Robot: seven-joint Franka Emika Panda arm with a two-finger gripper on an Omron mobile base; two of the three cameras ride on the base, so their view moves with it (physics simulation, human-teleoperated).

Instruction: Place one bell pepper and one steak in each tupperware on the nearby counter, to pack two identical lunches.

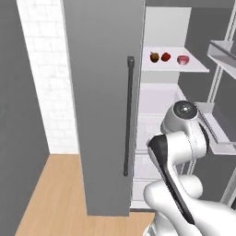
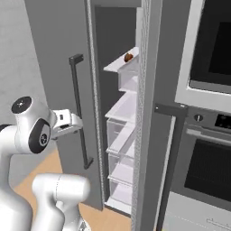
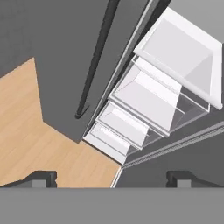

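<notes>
Two small glossy bell peppers sit side by side on the upper white fridge shelf [image 1: 196,67]: a darker brownish-red bell pepper [image 1: 154,56] on the left and a bright red bell pepper [image 1: 166,56] just beside it. One flat pinkish steak [image 1: 183,60] lies near them to the right. The tall grey fridge door [image 1: 101,106] with its one dark bar handle [image 1: 127,115] stands open. The end effector [image 3: 111,178] is spread wide, holding nothing, above the wooden floor [image 3: 26,127] and the stacked white drawers [image 3: 131,113].
</notes>
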